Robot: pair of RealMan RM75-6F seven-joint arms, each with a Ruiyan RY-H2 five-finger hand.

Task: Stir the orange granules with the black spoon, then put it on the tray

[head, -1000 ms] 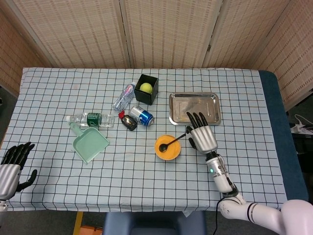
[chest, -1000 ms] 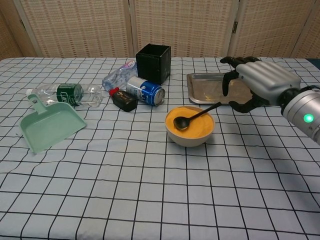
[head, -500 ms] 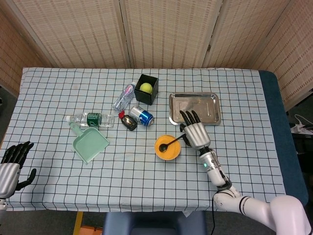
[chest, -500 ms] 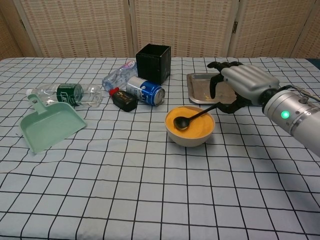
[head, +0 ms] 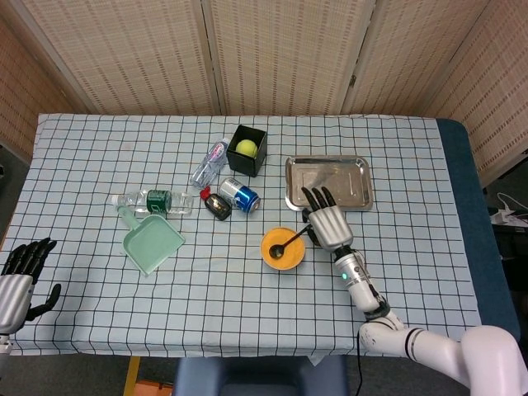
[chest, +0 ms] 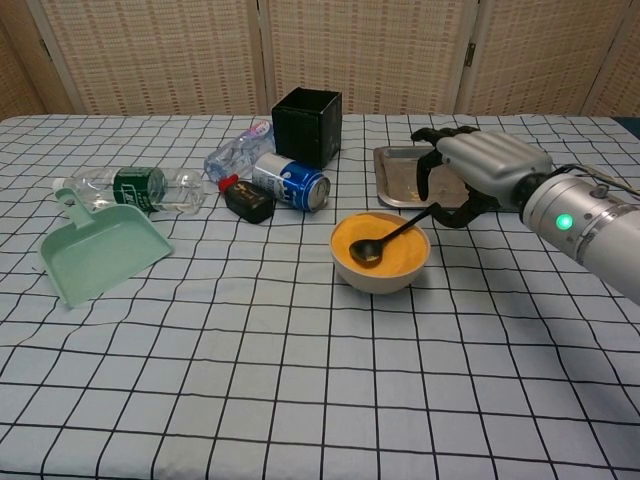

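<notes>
Three bottles (head: 152,200) (head: 209,162), one can (head: 239,195), one bowl (head: 283,249), one spoon (head: 288,242), one tray (head: 327,183), one dustpan (head: 151,242).

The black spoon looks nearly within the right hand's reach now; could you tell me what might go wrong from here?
The right hand is at the handle end of the black spoon, which only leans on the rim of the bowl. A nudge rather than a clean grip could slide it off or flick orange granules onto the cloth. A hard push on the handle might also tip the bowl. The tray lies right behind the hand, so a careless lift could knock it.
</notes>
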